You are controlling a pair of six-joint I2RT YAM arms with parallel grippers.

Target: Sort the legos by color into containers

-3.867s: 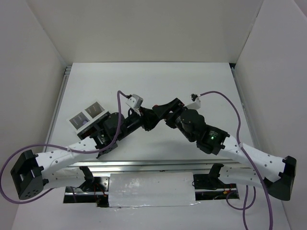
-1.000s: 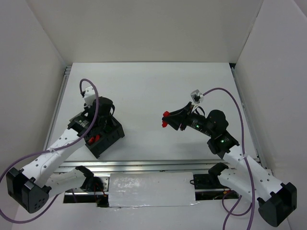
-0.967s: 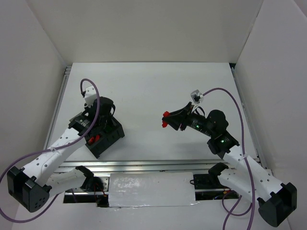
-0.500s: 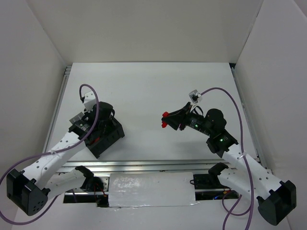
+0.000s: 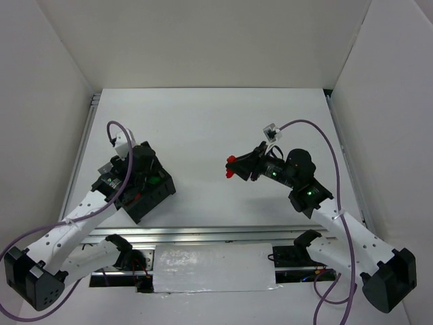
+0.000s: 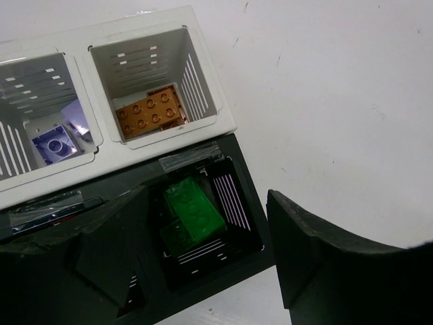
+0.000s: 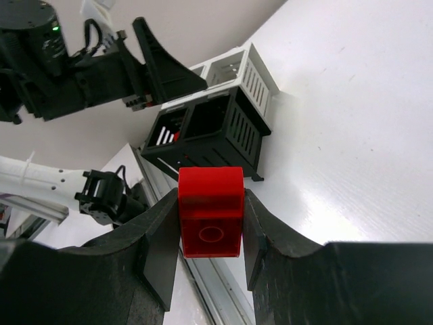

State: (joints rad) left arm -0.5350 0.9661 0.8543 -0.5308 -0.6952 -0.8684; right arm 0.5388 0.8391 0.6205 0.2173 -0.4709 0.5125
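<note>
A red lego [image 7: 211,217] is clamped between the fingers of the right gripper [image 7: 211,200], held in the air well to the right of the black box [image 5: 150,198]. In 1 black compartment of that box lie 2 green legos [image 6: 193,213], overlapping each other; a sliver of red [image 7: 177,135] shows in the black compartment beside it. 2 white compartments adjoin the black box: 1 holds an orange lego [image 6: 150,112], the other a lilac-blue lego [image 6: 57,145]. The left gripper [image 6: 206,203] hangs just above the green compartment, jaws spread wide with nothing gripped. The box rests on the white table [image 5: 223,122].
</note>
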